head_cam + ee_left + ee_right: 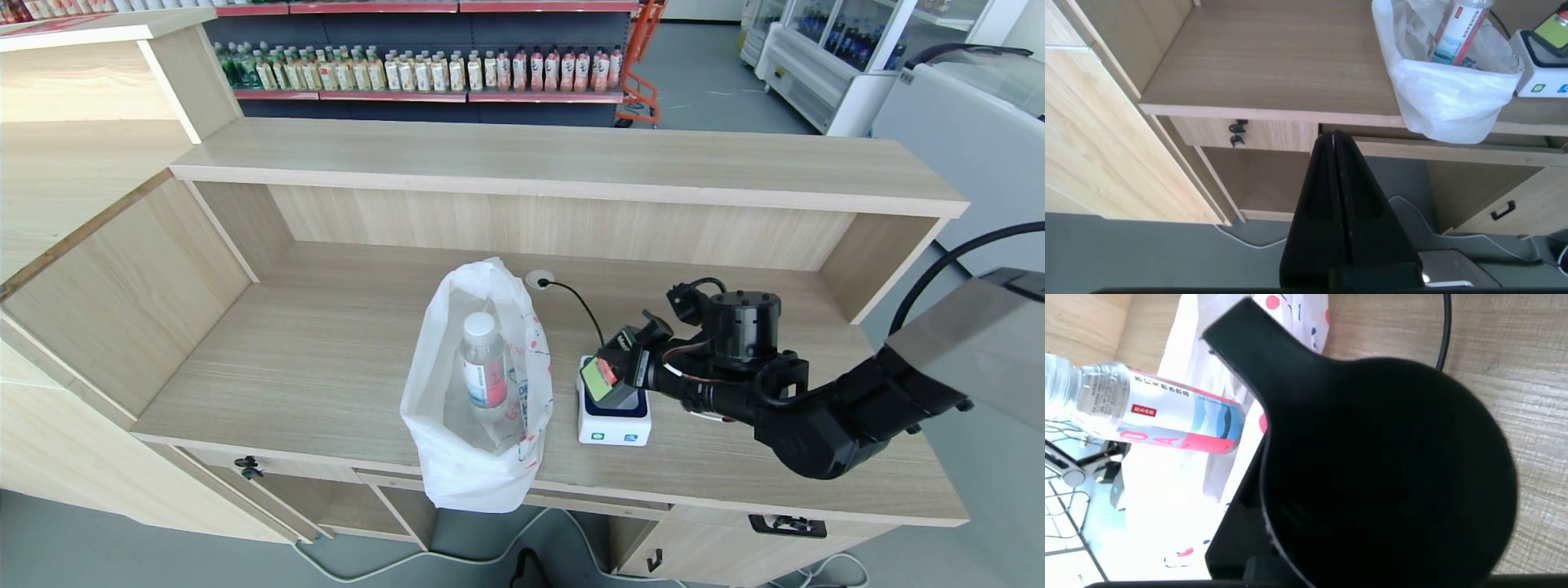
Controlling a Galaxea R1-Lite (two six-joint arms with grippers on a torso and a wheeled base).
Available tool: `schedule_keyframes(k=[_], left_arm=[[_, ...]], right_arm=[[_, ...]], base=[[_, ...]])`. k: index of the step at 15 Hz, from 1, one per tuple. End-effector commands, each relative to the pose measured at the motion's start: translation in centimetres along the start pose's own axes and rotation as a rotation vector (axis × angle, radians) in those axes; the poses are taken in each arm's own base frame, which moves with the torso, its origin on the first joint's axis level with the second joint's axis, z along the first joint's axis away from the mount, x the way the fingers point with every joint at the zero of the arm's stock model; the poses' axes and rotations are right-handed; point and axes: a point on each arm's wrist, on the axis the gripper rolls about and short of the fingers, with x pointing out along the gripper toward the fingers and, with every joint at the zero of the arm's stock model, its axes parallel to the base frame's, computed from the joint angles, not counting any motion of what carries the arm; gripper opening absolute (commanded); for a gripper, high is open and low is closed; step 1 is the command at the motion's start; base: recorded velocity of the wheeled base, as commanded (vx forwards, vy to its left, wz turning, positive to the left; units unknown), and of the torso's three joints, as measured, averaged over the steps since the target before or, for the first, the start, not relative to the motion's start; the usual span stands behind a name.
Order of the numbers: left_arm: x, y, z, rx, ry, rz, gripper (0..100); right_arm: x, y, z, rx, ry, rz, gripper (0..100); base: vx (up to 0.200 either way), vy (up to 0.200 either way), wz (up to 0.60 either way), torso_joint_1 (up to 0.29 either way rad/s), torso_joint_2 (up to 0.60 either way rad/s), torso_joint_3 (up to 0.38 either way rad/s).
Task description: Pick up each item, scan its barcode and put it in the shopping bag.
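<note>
while right claw (614, 367) pinches small green-orange pack (595, 380), seemingly thick, left claw (1335, 140) pressed together.

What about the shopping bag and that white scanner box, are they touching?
Apart. The head view shows a strip of bare counter between the shopping bag and the scanner.

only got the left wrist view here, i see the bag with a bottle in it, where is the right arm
Observer: The right gripper hangs just above the white scanner, beside the shopping bag.
Operator: holding anything
Observer: Yes, it is shut on a small green and orange item.
Operator: anything behind the scanner
Observer: A black cable runs from it back to a round hole in the counter.
</note>
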Motion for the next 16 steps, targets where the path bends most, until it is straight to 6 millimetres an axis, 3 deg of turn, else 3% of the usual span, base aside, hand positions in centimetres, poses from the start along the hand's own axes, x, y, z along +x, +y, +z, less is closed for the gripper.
schedule_keyframes(k=[1,7,9,11,14,16], left_arm=[[0.0,0.0,0.0,0.0,0.0,0.001,0],[0.0,0.0,0.0,0.0,0.0,0.001,0],[0.0,0.0,0.0,0.0,0.0,0.001,0],[0.0,0.0,0.0,0.002,0.0,0.0,0],[0.0,0.0,0.0,0.0,0.0,0.0,0],[0.0,0.0,0.0,0.002,0.0,0.001,0]], right_arm=[[0.6,-0.2,-0.7,0.004,0.02,-0.003,0],[0.9,-0.1,-1.1,0.013,0.029,-0.002,0],[0.1,0.4,0.1,0.006,-0.005,0.01,0],[-2.1,1.1,2.5,-0.003,-0.074,0.016,0],[-7.1,2.4,6.3,-0.021,-0.151,0.005,0],[-10.2,2.9,7.4,-0.086,-0.145,-0.03,0]], base=[[0.0,0.0,0.0,0.0,0.0,0.0],[0.0,0.0,0.0,0.0,0.0,0.0],[0.0,0.0,0.0,0.0,0.0,0.0],[0.0,0.0,0.0,0.0,0.0,0.0],[0.0,0.0,0.0,0.0,0.0,0.0],[0.0,0.0,0.0,0.0,0.0,0.0]])
